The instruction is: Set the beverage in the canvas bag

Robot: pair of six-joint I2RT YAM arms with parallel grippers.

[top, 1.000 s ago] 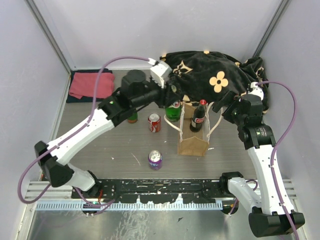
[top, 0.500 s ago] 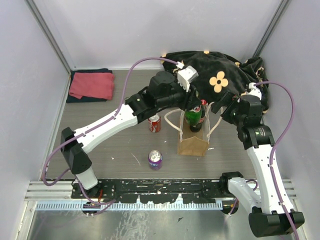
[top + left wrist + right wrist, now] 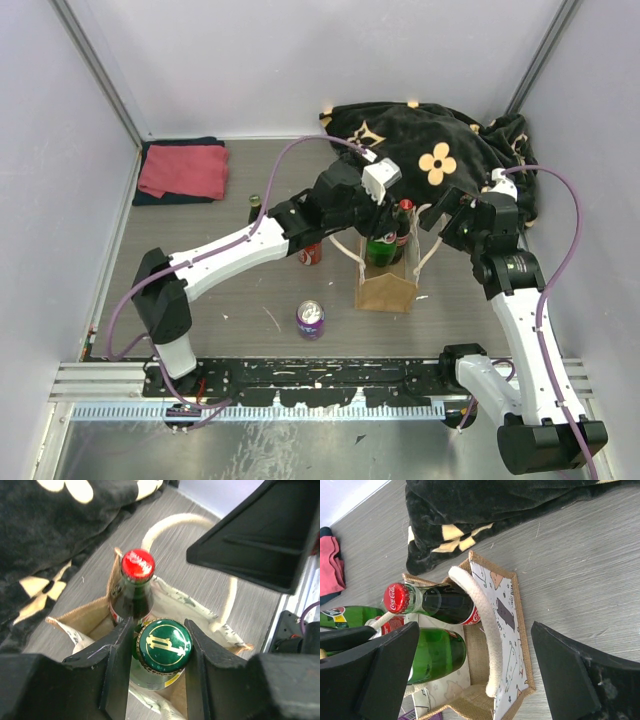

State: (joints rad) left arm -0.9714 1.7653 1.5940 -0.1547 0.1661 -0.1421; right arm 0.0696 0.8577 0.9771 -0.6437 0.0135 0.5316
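Inside tan canvas bag [image 3: 385, 292], green-capped green bottle [image 3: 437, 652]

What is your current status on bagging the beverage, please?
Left gripper shut on green bottle. Right gripper open beside canvas bag. Bottle partly inside bag, close beside cola bottle.

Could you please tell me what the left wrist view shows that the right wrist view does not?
Only the left wrist view shows the left gripper closed on the gold-marked cap of the green bottle, over the mouth of the canvas bag. Only the right wrist view shows the pink cloth and a second green bottle outside the bag. Both show the bag, the held bottle, the cola bottle inside the bag, and the black blanket.
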